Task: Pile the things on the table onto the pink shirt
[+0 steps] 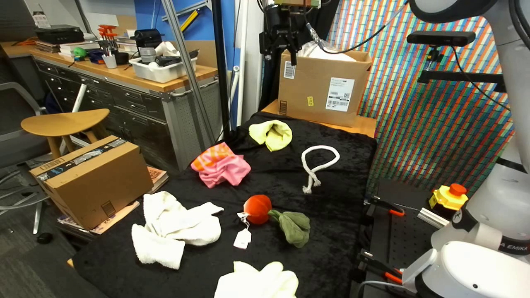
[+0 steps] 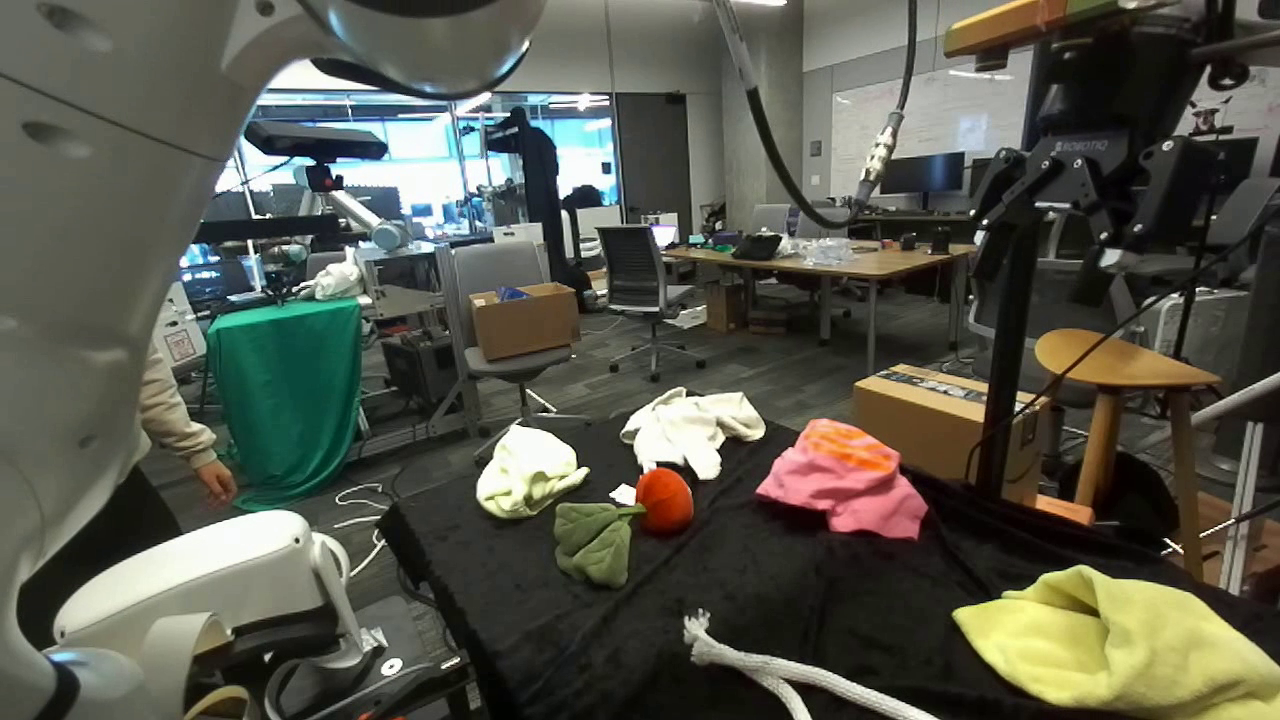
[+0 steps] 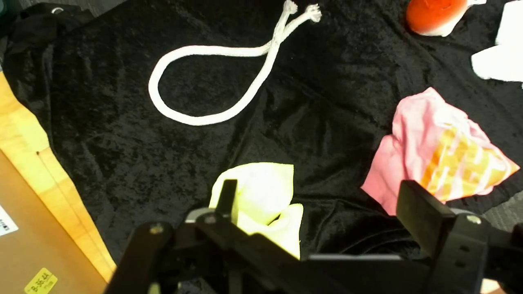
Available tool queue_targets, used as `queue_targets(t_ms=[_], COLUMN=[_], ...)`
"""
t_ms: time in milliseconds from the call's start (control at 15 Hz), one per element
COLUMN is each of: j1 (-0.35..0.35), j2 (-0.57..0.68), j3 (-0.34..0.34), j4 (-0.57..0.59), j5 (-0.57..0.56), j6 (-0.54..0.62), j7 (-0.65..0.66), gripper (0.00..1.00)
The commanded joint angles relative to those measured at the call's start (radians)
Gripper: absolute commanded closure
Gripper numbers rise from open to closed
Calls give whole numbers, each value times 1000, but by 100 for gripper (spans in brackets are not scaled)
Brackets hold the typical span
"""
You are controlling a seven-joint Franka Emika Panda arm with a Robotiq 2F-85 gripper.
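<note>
On the black table [image 1: 339, 231] the pink shirt [image 1: 221, 165] lies crumpled, its coral patch facing up. A folded yellow-green cloth [image 1: 271, 140] rests beyond it, and a white rope loop [image 3: 212, 50] lies apart to one side. In both exterior views a red ball [image 1: 258, 209] with a white tag sits beside the dark green cloth [image 1: 296, 229]. A white cloth [image 1: 182, 225] and a pale yellow cloth [image 1: 256, 283] are at the near end in an exterior view. My gripper [image 3: 320, 190] hangs high above the table, wide open and holding nothing; one finger partly covers the yellow-green cloth in the wrist view.
A large cardboard box [image 1: 321, 89] stands on the wooden surface [image 3: 53, 167] past the table's far edge. Another box [image 1: 95, 178] sits beside the table, close to the shirt's side. A black upright post [image 2: 1005, 350] rises along that same edge.
</note>
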Motion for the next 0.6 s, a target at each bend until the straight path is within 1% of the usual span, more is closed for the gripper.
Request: queue_targets(t_ms=[0,267,533], j1=[0,6,8], j2=[-62,-136,-184], j3=[7,9,9], j4=[-76,-182,-273], j5=[21,17,16], j6=[2,26,30], j7=[1,2,4], gripper=[0,0,0])
